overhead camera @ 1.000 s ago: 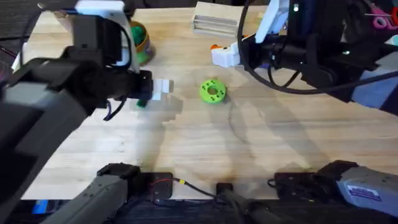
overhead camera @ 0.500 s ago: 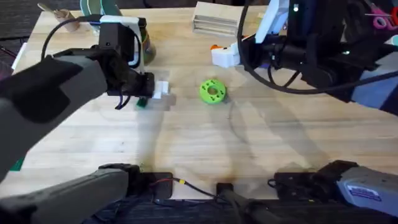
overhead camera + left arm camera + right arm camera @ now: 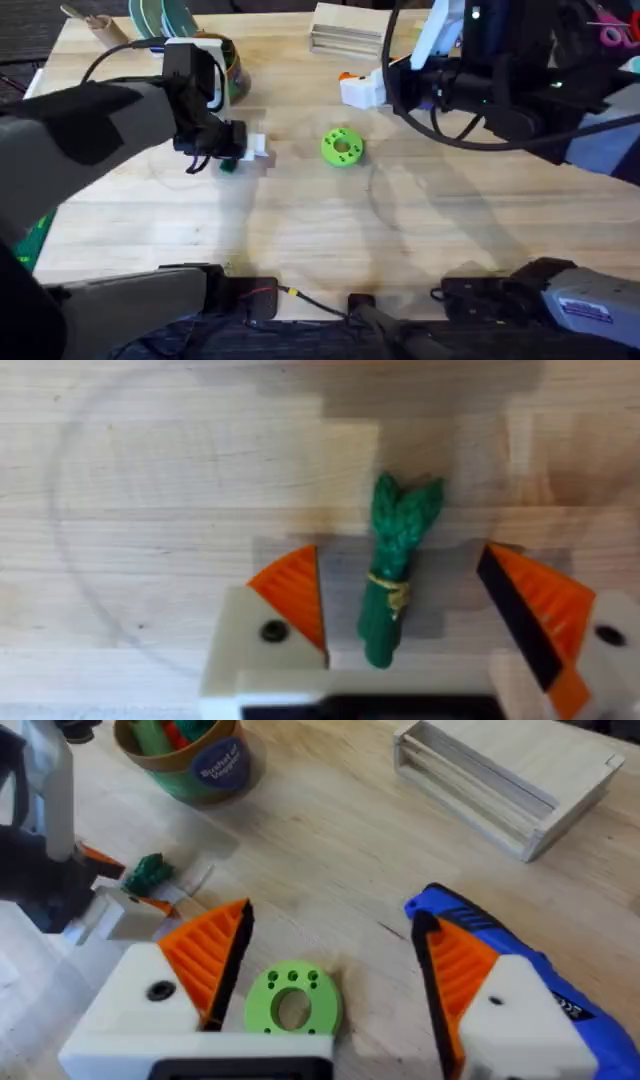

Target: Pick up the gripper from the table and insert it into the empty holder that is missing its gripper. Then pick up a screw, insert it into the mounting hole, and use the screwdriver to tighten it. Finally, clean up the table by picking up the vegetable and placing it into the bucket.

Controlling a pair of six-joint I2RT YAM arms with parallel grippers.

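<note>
1. Looks like the cleanup stage: left gripper (image 3: pixel 400 625) down at the bench (image 3: pixel 400 250), fingers spread wide on either side of the vegetable (image 3: pixel 393 575), not squeezing it yet as far as visible.
2. Vegetable lying flat on the bench, a clear gap away from the green disc (image 3: pixel 342 146), on the side toward the bucket (image 3: pixel 225 68). Bucket a short way behind the vegetable, already with some colourful toys inside.
3. Left to do, by my guess: close, lift, carry over to the bucket, drop.
4. Right gripper (image 3: pixel 330 965) hanging open above the green disc, holding nothing; blue screwdriver (image 3: pixel 480 935) lying just beside it.
5. Hard to confirm: fingertip install and screw tightening. No loose orange fingertip in sight, mounting hole and screw not made out.
</note>
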